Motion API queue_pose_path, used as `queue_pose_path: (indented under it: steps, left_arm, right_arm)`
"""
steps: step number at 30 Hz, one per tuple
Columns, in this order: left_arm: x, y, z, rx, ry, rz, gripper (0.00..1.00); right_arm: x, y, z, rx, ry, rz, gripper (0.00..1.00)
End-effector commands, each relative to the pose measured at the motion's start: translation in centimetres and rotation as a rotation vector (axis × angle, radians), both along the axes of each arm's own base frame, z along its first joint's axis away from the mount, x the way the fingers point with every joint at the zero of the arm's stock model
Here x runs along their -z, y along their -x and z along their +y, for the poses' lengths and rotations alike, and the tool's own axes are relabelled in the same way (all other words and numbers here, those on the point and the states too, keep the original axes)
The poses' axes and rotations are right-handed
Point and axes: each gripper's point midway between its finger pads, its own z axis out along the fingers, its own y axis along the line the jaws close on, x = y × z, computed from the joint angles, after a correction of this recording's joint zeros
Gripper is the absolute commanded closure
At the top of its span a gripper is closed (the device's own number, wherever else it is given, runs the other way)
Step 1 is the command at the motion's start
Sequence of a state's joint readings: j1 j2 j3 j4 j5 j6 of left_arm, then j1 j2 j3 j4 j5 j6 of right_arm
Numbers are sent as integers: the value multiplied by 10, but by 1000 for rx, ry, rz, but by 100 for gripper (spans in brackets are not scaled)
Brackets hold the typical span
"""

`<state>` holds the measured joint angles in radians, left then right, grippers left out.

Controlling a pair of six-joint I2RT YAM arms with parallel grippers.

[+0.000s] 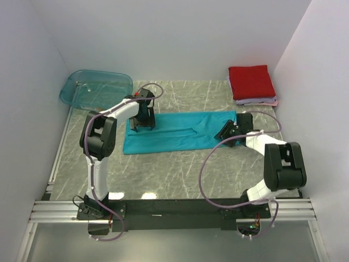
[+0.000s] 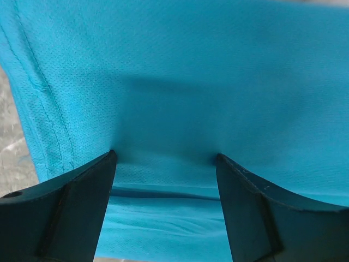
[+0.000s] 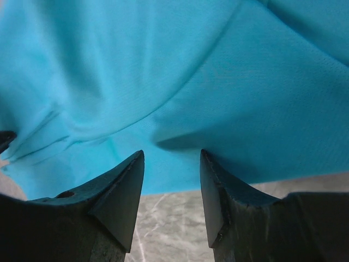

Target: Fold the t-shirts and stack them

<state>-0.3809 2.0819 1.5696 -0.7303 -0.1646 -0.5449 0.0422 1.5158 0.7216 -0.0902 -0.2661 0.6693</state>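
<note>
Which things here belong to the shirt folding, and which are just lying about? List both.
For the job:
teal shirt, laid out in the middle
red folded shirt
pale folded shirt beneath it
left tool and right tool, both open at the teal shirt

Lying about:
plastic tub, far left corner

The top camera sits high up behind the two white and black robot arms [image 1: 101, 136] and looks down from far away on the whole grey marble table [image 1: 180, 174]. Each wrist camera looks out between its own dark fingers, the left gripper [image 2: 164, 154] and the right gripper [image 3: 172, 153], very close to the flat teal cloth t-shirt [image 2: 191, 82]. All three views share that t-shirt, one wrist camera at each end.
</note>
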Motion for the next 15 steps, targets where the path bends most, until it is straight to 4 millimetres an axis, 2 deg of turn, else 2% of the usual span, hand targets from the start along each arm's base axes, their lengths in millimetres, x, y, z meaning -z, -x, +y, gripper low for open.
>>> queue_pose_path:
  steps: [1,5,7,9,10,11,12,13,15]
  left_arm:
    - [8,17,9,-34,-48,72,21]
    - [28,55,13,-29,-42,179,22]
    - [30,71,13,-33,-32,206,22]
    - [30,96,12,-36,15,250,23]
    - [30,103,9,-38,44,257,23]
    - [30,122,3,-29,98,298,23]
    - [30,131,-2,-35,139,319,23]
    - [30,139,-7,-32,175,336,23]
    - [29,163,-26,-23,292,391,23]
  right_arm:
    - [3,-17,-3,-2,7,0,48]
    - [13,-27,-2,-29,17,40,48]
    - [16,-37,2,-46,7,50,48]
    - [16,-45,7,-67,10,61,48]
    - [14,-59,9,-80,18,50,48]
    - [14,-65,13,-94,17,56,48]
    - [1,-80,21,-125,8,35,48]
    - [12,-84,25,-139,4,67,47]
    - [11,-95,32,-158,-1,83,47]
